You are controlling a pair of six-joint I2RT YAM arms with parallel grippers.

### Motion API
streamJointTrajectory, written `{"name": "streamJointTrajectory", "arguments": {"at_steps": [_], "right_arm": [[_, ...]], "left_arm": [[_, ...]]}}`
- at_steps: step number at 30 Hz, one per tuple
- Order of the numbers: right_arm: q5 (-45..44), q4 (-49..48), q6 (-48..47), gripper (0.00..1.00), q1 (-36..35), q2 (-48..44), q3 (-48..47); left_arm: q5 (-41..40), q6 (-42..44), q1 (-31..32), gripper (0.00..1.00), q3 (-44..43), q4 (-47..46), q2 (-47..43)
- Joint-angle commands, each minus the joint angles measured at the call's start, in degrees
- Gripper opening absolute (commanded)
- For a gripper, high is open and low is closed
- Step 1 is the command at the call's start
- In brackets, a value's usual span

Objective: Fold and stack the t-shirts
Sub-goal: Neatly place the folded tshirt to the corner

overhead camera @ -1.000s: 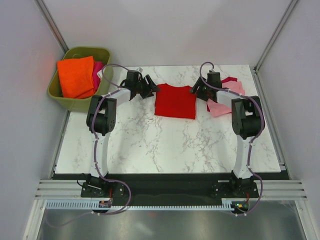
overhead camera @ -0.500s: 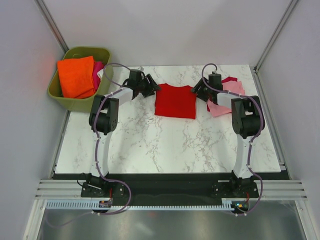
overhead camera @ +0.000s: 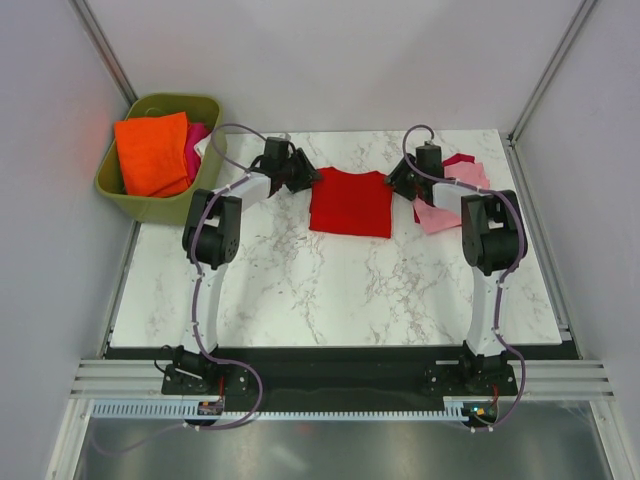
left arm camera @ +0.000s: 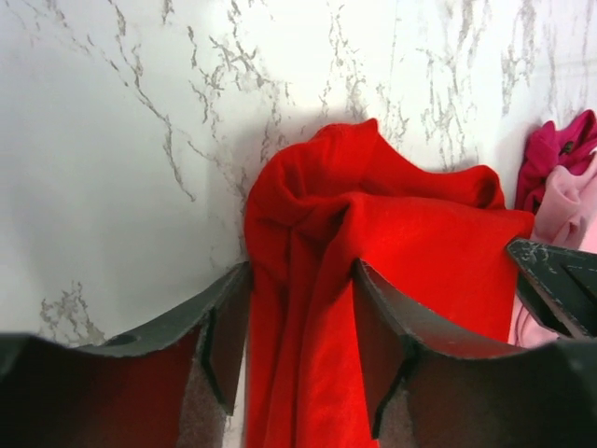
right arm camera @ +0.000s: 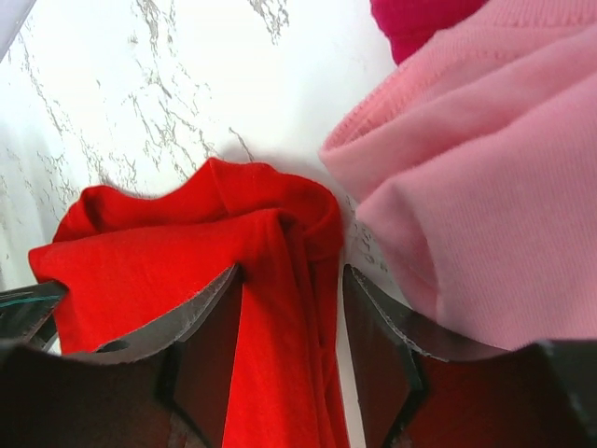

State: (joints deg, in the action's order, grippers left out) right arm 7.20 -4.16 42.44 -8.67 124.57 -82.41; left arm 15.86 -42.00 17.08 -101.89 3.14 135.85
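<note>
Cloth: red shirt (overhead camera: 350, 203) is soft, light and limp, lying flat on bench (overhead camera: 330, 290), w/ pink shirt (overhead camera: 445, 205) to its right. Left end effector (left arm camera: 298, 280) & right end effector (right arm camera: 291, 280) straddle its bunched top corners; can't tell if pinched. Best hold: those corners.

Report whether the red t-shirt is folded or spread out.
Folded: the red t-shirt lies as a compact rectangle, both side edges bunched into doubled layers.
</note>
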Motion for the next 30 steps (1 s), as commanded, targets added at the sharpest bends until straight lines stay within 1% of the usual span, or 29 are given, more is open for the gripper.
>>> {"name": "streamJointTrajectory", "arguments": {"at_steps": [1, 5, 10, 11, 12, 13, 14, 15, 16, 17, 19, 20, 22, 27, 28, 30], "right_arm": [[-0.17, 2.23, -0.77, 0.55, -0.3, 2.43, -2.49], [1.49, 2.41, -1.13, 0.53, -0.3, 4.7, -4.42], [3.17, 2.76, -1.04, 0.46, -0.56, 6.03, -6.53], [3.26, 2.76, -1.13, 0.42, -0.65, 6.12, -6.71], [3.34, 2.76, -1.21, 0.4, -0.56, 6.12, -6.97], [3.61, 2.76, -1.39, 0.36, -0.74, 6.03, -7.23], [3.61, 2.76, -1.48, 0.28, -0.74, 6.03, -7.41], [3.61, 2.76, -1.74, 0.24, -0.91, 6.03, -8.2], [3.61, 2.58, -2.18, 0.2, -1.0, 5.94, -8.55], [4.04, 2.67, -2.62, 0.12, -1.18, 5.86, -9.34], [4.22, 2.5, -3.76, 0.05, -1.44, 4.72, -9.7], [4.14, 2.15, -3.94, 0.0, -1.62, 4.19, -9.18], [4.22, 0.31, -4.38, 0.0, -1.7, 1.57, -8.03], [4.49, -3.74, -5.52, 0.0, -1.97, -5.21, -1.88], [4.49, -4.62, -5.61, 0.0, -2.06, -7.57, -1.01], [4.49, -5.85, -5.78, 0.0, -1.97, -11.34, 1.98]], "left_arm": [[-1.35, -0.28, 0.23, 0.54, -2.96, 1.7, 1.87], [-1.97, -0.98, 0.23, 0.5, -3.93, 2.22, 2.92], [-1.09, -2.3, 0.23, 0.47, -6.22, 2.22, 4.51], [-1.0, -2.39, 0.41, 0.44, -6.39, 2.22, 4.68], [-1.0, -2.3, 0.5, 0.39, -6.66, 2.22, 4.69], [-1.0, -2.21, 0.58, 0.36, -6.75, 2.22, 4.69], [-1.26, -2.21, 0.76, 0.33, -6.83, 2.31, 4.6], [-1.35, -2.12, 0.85, 0.24, -6.92, 2.23, 4.34], [-1.62, -2.04, 0.85, 0.23, -6.84, 2.31, 4.16], [-2.23, -2.04, 0.94, 0.22, -6.57, 2.23, 3.9], [-2.23, -1.69, 1.11, 0.12, -6.13, 1.7, 2.58], [-1.97, -1.16, 1.29, 0.04, -5.09, 1.35, 1.88], [-2.06, -0.54, 1.64, 0.02, -3.24, -0.31, -1.02], [-6.88, 2.79, 3.22, 0.02, 4.31, -2.6, -8.66], [-8.89, 3.32, 3.66, 0.02, 5.72, -2.78, -11.37], [-9.96, 4.38, 4.54, 0.02, 9.68, -6.38, -14.11]]}}
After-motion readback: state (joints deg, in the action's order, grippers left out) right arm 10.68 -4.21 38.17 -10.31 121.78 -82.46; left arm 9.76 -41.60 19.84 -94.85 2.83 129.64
